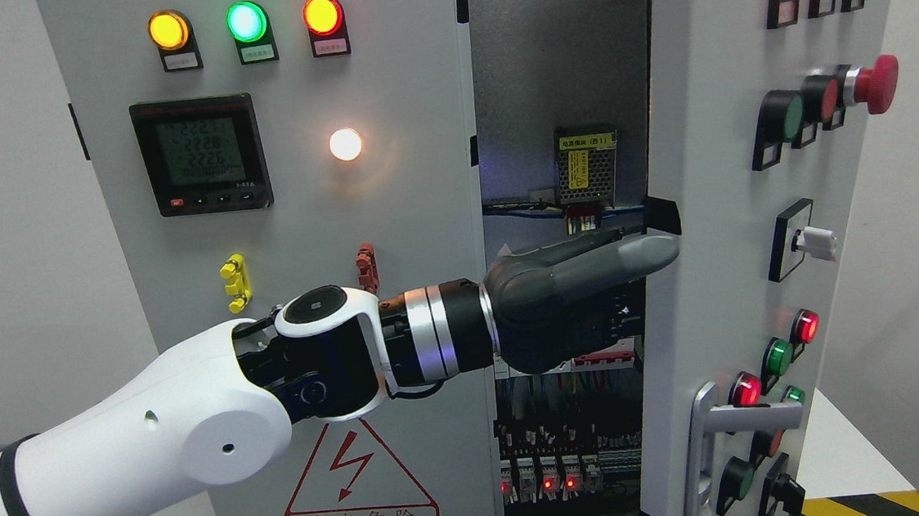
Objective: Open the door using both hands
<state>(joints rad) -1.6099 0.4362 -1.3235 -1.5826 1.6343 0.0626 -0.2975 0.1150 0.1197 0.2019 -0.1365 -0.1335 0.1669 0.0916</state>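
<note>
The grey cabinet's right door (pixel 715 271) stands partly open, swung out toward me, its silver handle (pixel 708 443) low on its face. My left arm comes in from the lower left and crosses in front of the shut left door (pixel 390 214). Its dark left hand (pixel 593 288) sits in the gap between the doors, with extended fingertips (pixel 656 249) touching the right door's inner edge and grasping nothing. The lower fingers are partly hidden in shadow. My right arm does not show.
Inside the gap are a mesh power supply (pixel 586 168), wiring and a row of lit breakers (pixel 550 476). Buttons, lamps and a red emergency stop (pixel 876 84) stick out of the right door. The left door carries a meter (pixel 201 154) and a hazard sign (pixel 358 483).
</note>
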